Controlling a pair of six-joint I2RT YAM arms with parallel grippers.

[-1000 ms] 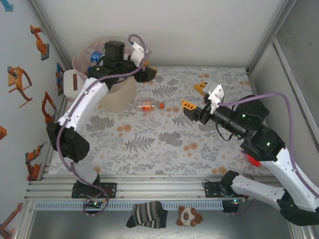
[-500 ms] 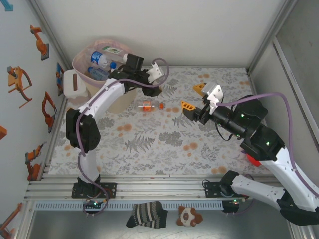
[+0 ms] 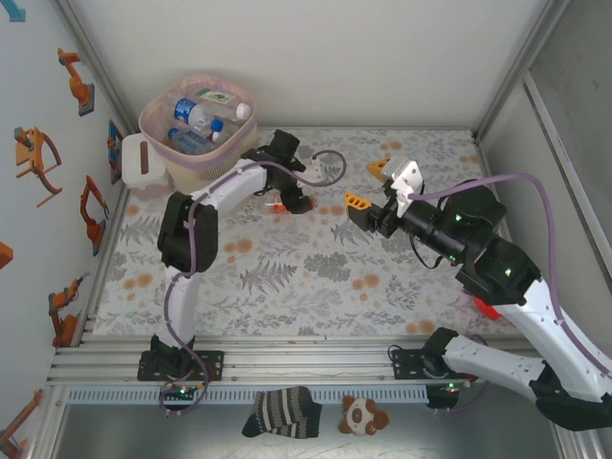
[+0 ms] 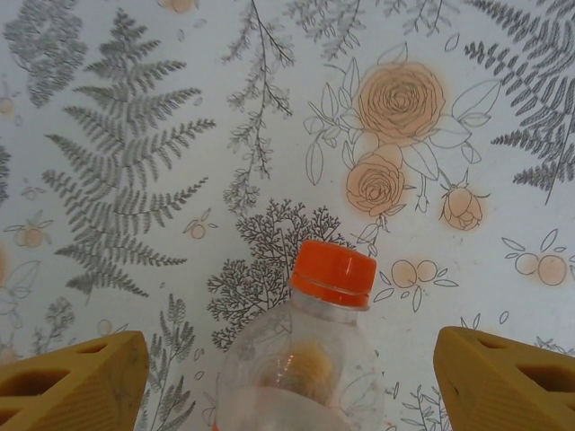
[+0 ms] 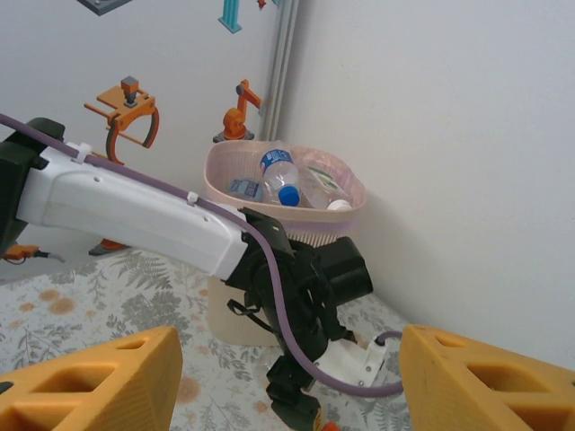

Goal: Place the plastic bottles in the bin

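Top view: finds the left arm climbing from its base at lower left, folding at an elbow left of centre, then stretching up and right to a wrist bent downward. Has the left gripper [image 3: 295, 199] pointed at the floral tabletop [image 3: 287, 277] just above centre. Puts a lone bottle [image 3: 277, 204], glimpsed as an orange scrap, right beside that gripper. Places the bin [image 3: 145, 122] at upper left, near the forearm, with several plastic bottles [image 3: 191, 117] lying inside. Shows the right arm doubling back at lower right, then reaching up and left. Ends it in the right gripper [image 3: 369, 185] right of centre, jaws moderately apart around nothing.

Left wrist: looks straight down on the tabletop. Catches both orange fingertips [image 4: 76, 382] in the bottom corners, jaws wide, flanking without touching the lone bottle [image 4: 301, 377] at bottom centre. Points its orange cap [image 4: 334, 272] toward the top of the frame.

Right wrist: looks across at the left arm, white forearm slanting from the left edge down to a black wrist at lower centre. Sets the bin [image 5: 214, 180] behind it at centre, against the wall, with a blue-capped and a white-capped bottle inside. Frames all this between two orange fingertips [image 5: 99, 377] at the bottom corners, apart, nothing between.
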